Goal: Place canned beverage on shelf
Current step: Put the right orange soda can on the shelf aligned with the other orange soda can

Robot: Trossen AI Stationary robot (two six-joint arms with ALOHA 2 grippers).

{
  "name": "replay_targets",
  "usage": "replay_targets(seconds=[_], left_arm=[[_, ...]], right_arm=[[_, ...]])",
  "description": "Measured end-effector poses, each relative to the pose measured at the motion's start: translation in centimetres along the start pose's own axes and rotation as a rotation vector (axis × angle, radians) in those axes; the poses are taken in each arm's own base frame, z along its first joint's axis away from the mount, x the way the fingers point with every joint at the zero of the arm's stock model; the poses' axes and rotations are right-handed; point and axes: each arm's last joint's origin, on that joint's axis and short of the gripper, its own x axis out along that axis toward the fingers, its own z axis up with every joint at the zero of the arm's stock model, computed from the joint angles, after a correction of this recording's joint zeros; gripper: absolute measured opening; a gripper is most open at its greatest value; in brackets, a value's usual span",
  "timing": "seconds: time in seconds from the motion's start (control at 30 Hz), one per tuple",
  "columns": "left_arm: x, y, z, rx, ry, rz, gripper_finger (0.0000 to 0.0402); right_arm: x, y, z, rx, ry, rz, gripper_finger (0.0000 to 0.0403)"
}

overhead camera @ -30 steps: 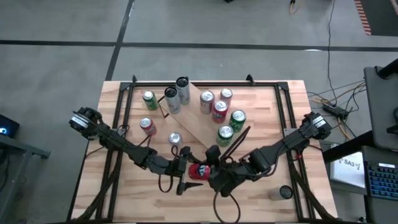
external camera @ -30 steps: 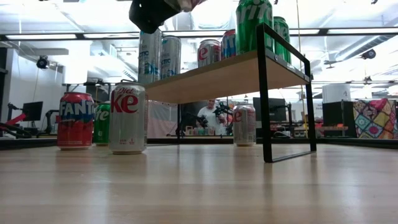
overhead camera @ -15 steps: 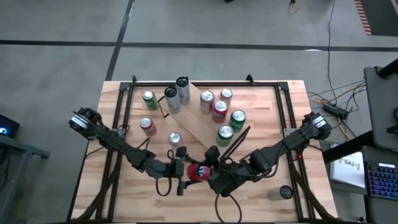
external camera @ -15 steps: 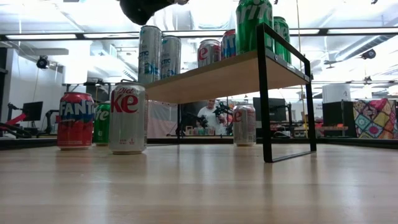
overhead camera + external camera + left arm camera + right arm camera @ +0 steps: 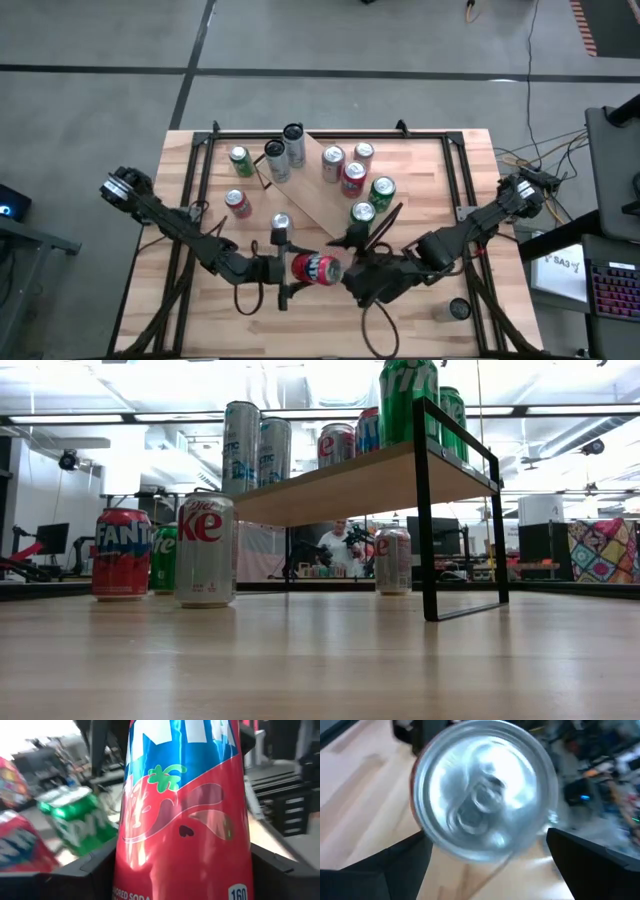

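Red can (image 5: 314,268) sideways in left gripper (image 5: 287,270) — right gripper (image 5: 352,276) released.

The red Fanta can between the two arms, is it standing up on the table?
No, the red Fanta can lies sideways in the left gripper, above the table.

A: What fills the right wrist view?
B: A can (image 5: 482,790) seen end-on, its silver top and pull tab facing the camera.
A: And the fingers (image 5: 375,872)?
B: Dark, spread wide on both sides, apart from the can.
A: Behind it?
B: Wooden table (image 5: 355,785), then probably cluttered room, too blurred to tell.
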Motion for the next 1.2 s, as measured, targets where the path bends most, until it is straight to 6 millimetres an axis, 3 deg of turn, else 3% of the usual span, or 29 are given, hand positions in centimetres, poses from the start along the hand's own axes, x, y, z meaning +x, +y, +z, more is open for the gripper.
replay_targets(seconds=[0.13,0.3,0.47,0.6,0.7,0.87,1.2], left_arm=[[-0.5,1.1,1.2,0.103,-0.028,0.048,0.0283],[-2.2,3.7,4.5,0.208,-0.181,0.074,0.0283],[-3.0,6.7,6.1,0.247,-0.354,-0.008,0.0283],[-2.7,8.4,4.4,0.188,-0.404,-0.039,0.0283],[-2.9,8.7,2.9,0.157,-0.423,-0.030,0.0283],[-3.9,9.1,2.5,0.120,-0.535,0.015,0.0283],[-4.0,9.3,2.1,0.140,-0.495,0.078,0.0283]], right_arm=[[-2.8,-1.1,0.5,0.048,-0.037,-0.104,0.0378],[-6.4,-3.2,1.6,0.182,-0.185,-0.164,0.0379],[-7.5,-4.8,2.5,0.307,-0.306,-0.206,0.0379],[-6.4,-5.0,3.0,0.339,-0.333,-0.235,0.0379],[-5.0,-4.9,3.2,0.361,-0.339,-0.257,0.0379],[-2.1,-4.9,3.6,0.424,-0.361,-0.316,0.0379],[2.5,-3.9,4.3,0.444,-0.428,-0.411,0.0379]])
